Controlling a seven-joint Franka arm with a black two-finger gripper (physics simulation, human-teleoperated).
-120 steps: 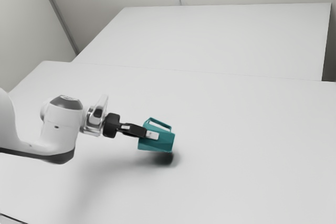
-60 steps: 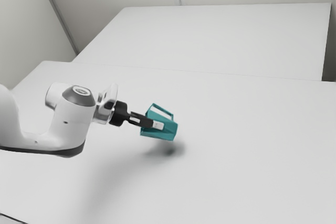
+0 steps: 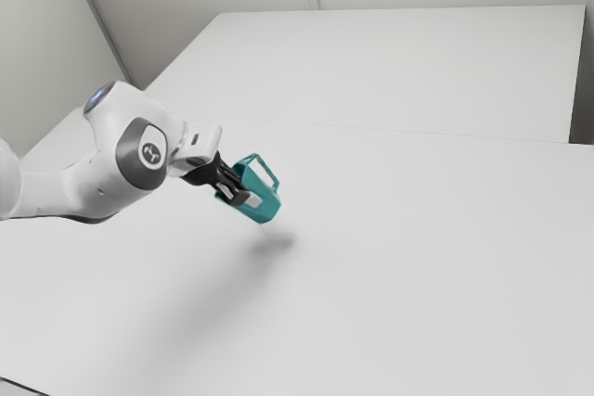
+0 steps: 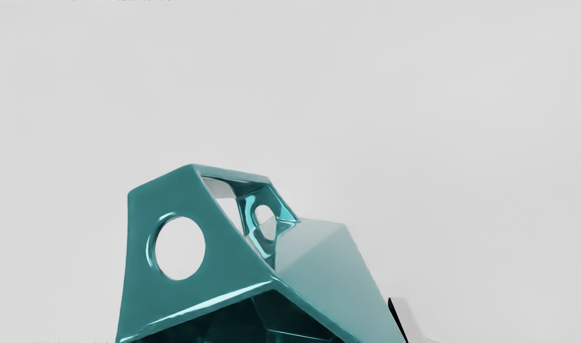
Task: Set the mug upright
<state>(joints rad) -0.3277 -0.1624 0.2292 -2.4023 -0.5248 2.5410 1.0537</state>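
The white worktop (image 3: 418,257) lies below the load; the shadow falls clear of the mug. The arm (image 3: 119,159) enters from the exterior view's left, its hand slanting downward to the exterior view's right. The mug (image 3: 266,206) is suspended above the worktop, tilted, mouth towards the hand. The fingers (image 3: 253,200) pinch it. Recommended: level the base by turning the wrist, lower slowly, and release only once it sits flat; an edge-first landing could topple it.
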